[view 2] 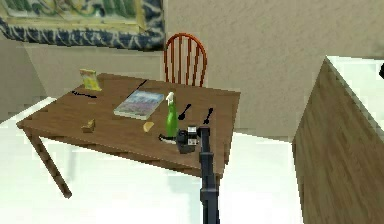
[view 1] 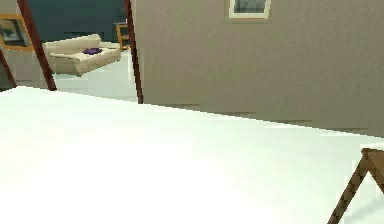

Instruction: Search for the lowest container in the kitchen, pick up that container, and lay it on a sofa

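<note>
— Where is the gripper?
— In the arm side view the arm [view 2: 208,185] rises as a dark bar to the front edge of a wooden table [view 2: 115,130]. The gripper [view 2: 192,138] is at its far end, at the table's front right part.
— Is it holding anything?
— I cannot tell. A small dark round thing [view 2: 182,146] lies on the tabletop right at the fingers. Whether they touch it, stand beside it or hang above it cannot be made out, and how the fingers are set cannot be read either.
— Is that the container?
— It is low and roundish with a paler middle, too small to name further. It lies just in front of a green bottle [view 2: 170,115] that stands upright.
— What else is on the table?
— A book [view 2: 138,103] lies flat near the middle. Two dark utensils [view 2: 208,116] lie to the right of the bottle, and a yellowish box [view 2: 88,79] stands at the far left. A red-brown chair [view 2: 186,60] stands behind the table, and a wooden cabinet [view 2: 340,140] with a white top is at the view's right.
— And the sofa?
— In the forward view it is seen through a doorway [view 1: 134,50] at the upper left. The cream sofa [view 1: 70,62] stands before a dark teal wall, with a purple thing [view 1: 92,50] on its seat.
</note>
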Controlling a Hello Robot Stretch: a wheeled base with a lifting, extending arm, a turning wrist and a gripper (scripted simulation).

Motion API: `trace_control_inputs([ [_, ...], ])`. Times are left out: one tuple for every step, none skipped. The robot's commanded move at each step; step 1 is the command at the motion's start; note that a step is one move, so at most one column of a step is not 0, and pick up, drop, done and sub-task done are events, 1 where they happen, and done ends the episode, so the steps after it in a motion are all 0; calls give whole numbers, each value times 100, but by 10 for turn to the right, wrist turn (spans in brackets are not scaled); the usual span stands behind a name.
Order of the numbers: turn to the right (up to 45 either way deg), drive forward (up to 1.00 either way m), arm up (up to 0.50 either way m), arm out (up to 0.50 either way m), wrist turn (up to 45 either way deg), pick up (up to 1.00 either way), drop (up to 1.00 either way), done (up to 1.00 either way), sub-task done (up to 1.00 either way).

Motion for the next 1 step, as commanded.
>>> trace_control_inputs([
  [0,0,0,0,0,100,0,0,0],
])
